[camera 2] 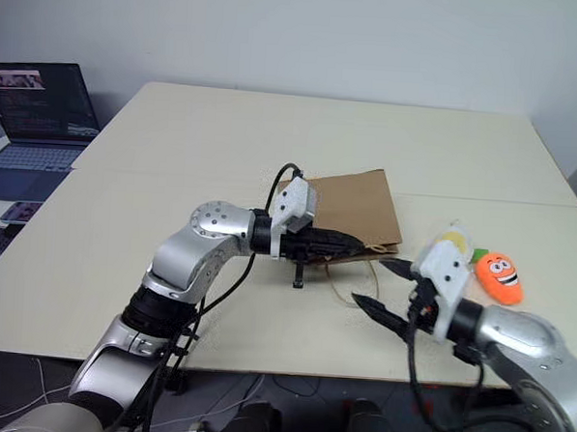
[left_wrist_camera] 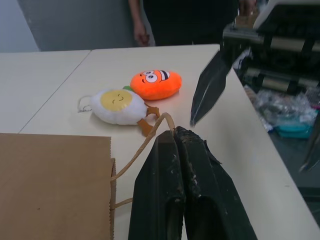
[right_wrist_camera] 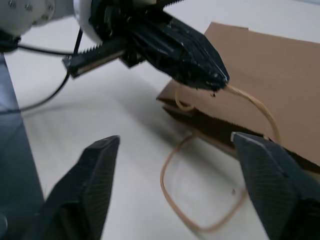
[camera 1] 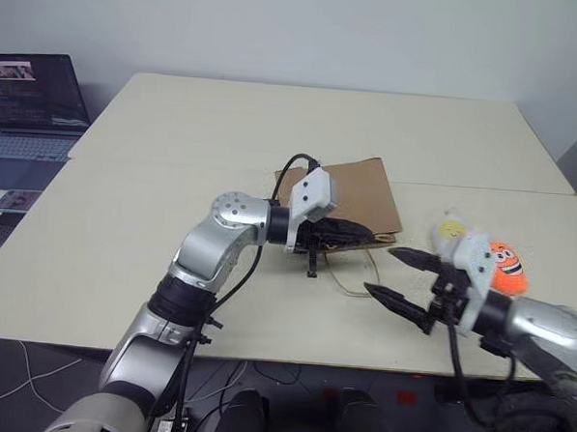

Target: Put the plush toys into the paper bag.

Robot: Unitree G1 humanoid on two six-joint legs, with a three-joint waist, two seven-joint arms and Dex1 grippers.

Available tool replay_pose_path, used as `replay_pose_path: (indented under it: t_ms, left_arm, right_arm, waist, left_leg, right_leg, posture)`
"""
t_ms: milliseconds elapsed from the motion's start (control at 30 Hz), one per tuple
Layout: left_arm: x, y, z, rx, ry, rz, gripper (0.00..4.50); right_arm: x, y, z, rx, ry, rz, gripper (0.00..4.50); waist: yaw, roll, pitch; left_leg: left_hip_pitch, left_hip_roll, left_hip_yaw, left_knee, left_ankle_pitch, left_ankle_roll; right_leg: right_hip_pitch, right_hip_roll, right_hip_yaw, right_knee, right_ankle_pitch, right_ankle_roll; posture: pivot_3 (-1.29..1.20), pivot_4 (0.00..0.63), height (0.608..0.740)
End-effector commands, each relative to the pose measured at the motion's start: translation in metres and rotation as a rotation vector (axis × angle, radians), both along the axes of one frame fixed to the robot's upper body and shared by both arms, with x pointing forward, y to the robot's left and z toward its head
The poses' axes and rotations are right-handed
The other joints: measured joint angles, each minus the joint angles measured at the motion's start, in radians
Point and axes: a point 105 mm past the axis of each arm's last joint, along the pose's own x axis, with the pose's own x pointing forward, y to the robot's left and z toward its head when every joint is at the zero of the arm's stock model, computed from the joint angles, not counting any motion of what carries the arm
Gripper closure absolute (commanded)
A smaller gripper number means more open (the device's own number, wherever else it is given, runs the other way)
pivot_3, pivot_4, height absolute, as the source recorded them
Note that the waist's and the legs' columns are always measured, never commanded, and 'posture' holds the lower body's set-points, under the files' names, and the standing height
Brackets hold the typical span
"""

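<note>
Left gripper (right_wrist_camera: 212, 80) clamped on bag (camera 1: 353, 192) handle (right_wrist_camera: 250, 102); right gripper (camera 1: 397, 275) apart beside our toys (left_wrist_camera: 135, 97).

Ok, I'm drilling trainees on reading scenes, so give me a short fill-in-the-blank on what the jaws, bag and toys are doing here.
1. The left gripper is shut on one cord ____ of the paper bag.
2. The right gripper has its jaws ____.
3. The egg toy and carrot toy lie on the ____, outside the bag.

Missing words: handle; open; table
</note>
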Motion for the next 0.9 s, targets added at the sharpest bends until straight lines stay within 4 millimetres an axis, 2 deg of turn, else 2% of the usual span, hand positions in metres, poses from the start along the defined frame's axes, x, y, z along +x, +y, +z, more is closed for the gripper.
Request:
replay_pose_path:
  t_ms: [33, 267, 600, 900]
  left_arm:
    - [0.0, -0.001, 0.022, -0.058, -0.01, -0.011, 4.5]
    - [-0.002, 0.002, 0.042, -0.128, 0.062, -0.045, 4.5]
    - [-0.006, 0.003, 0.049, -0.134, 0.107, -0.064, 4.5]
    - [0.003, 0.007, 0.068, -0.211, 0.195, -0.03, 4.5]
  right_arm:
    - [0.007, 0.01, -0.003, 0.032, 0.011, -0.033, 1.96]
    - [0.028, 0.027, -0.015, 0.051, 0.005, -0.122, 4.45]
    - [0.069, 0.032, -0.019, 0.06, -0.09, -0.318, 4.49]
    - [0.098, 0.045, -0.032, 0.045, -0.209, -0.444, 4.49]
  waist:
    - [0.0, 0.0, 0.0]
    - [0.0, 0.0, 0.0]
    - [-0.001, 0.0, 0.0]
    - [-0.003, 0.0, 0.0]
  left_leg:
    - [-0.001, 0.0, 0.0, 0.0, 0.0, 0.0]
    - [-0.001, 0.0, 0.0, 0.0, 0.0, 0.0]
    - [0.0, 0.0, 0.0, -0.002, 0.0, 0.0]
    - [0.0, 0.0, 0.0, -0.002, 0.0, 0.0]
  right_leg:
    - [-0.001, 0.0, 0.0, 0.0, 0.0, 0.0]
    - [-0.001, 0.0, 0.0, 0.0, 0.0, 0.0]
    - [-0.002, 0.0, 0.0, 0.0, 0.0, 0.0]
    - [-0.002, 0.0, 0.0, 0.0, 0.0, 0.0]
  posture:
    - [0.0, 0.15, 0.74]
    - [0.0, 0.15, 0.74]
    - [0.0, 0.15, 0.74]
    - [0.0, 0.15, 0.74]
